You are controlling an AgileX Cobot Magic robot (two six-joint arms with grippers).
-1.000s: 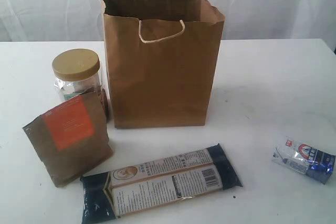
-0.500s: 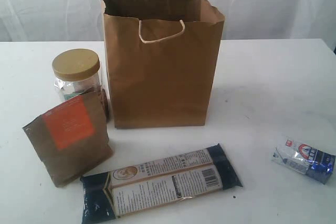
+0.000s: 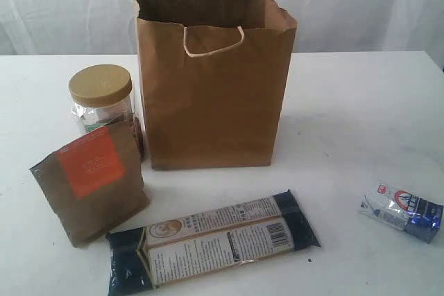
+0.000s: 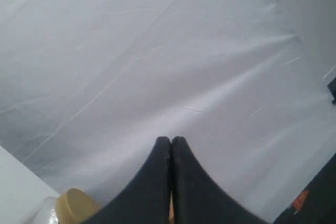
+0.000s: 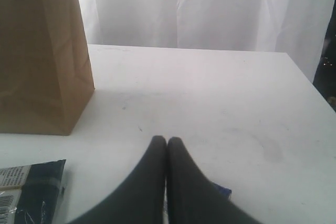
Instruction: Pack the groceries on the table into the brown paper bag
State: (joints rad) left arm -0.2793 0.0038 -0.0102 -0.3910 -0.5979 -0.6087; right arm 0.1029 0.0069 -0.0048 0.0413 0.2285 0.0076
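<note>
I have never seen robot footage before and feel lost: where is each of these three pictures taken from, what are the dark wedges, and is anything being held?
This is a robot with two arms. The wide picture comes from a camera off the arms, and neither arm shows in it. It shows a white table with an upright brown paper bag, a gold-lidded jar, a brown pouch, a long dark-blue packet and a small blue-silver packet. The other two pictures come from a camera on each wrist. The dark wedges are the left fingers and the right fingers, both pressed shut with nothing between them. Nothing is held.
</note>
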